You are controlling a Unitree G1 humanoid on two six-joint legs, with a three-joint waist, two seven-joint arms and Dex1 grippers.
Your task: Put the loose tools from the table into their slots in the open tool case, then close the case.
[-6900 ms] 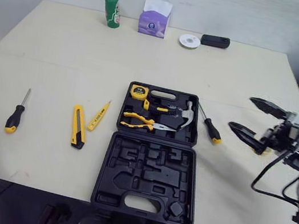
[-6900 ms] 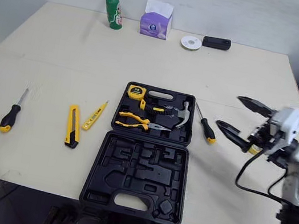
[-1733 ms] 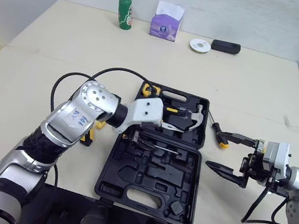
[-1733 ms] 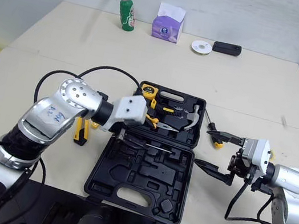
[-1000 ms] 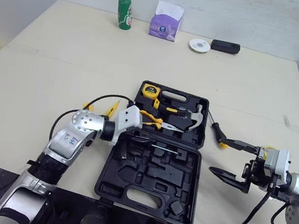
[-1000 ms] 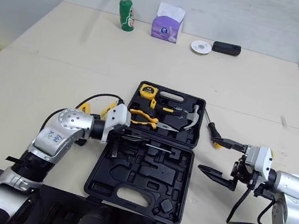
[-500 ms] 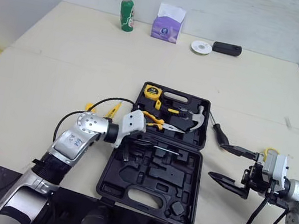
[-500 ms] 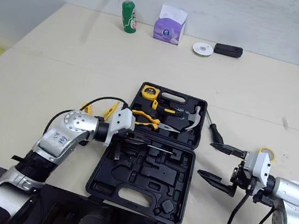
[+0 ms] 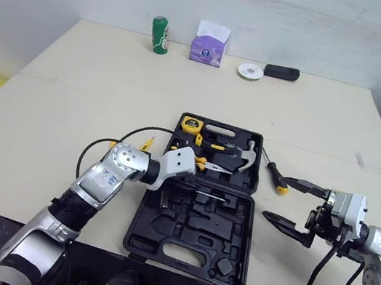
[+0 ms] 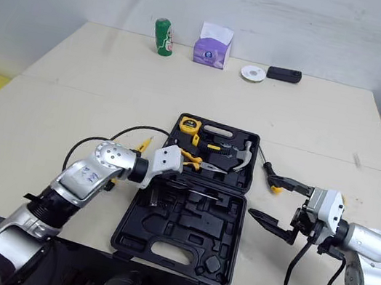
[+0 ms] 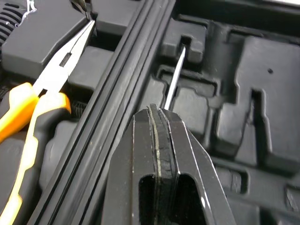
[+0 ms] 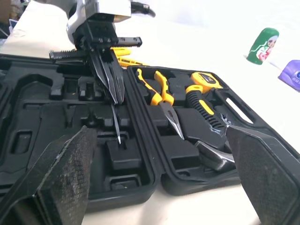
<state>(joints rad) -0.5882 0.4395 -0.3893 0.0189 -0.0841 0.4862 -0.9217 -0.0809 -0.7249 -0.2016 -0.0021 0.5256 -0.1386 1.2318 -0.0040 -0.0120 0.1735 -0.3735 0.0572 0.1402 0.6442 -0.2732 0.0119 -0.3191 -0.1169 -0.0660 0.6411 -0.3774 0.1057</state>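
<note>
Left hand (image 11: 157,112) shut and empty, pressing on the screwdriver (image 11: 172,79), its tip at a notch in the near half of the tool case (image 9: 194,224) in the middle of the table (image 9: 74,92). It should press the shaft flat into the groove before lifting away, clear of the pliers (image 9: 205,163) at its 12 o'clock. Right hand (image 9: 271,196) hangs wide open at the case's 3 o'clock, just beside a second screwdriver (image 9: 273,176) on the table; green bottle (image 9: 159,35) and tissue box (image 9: 209,45) at the far edge, 12 o'clock, no obstruction.
</note>
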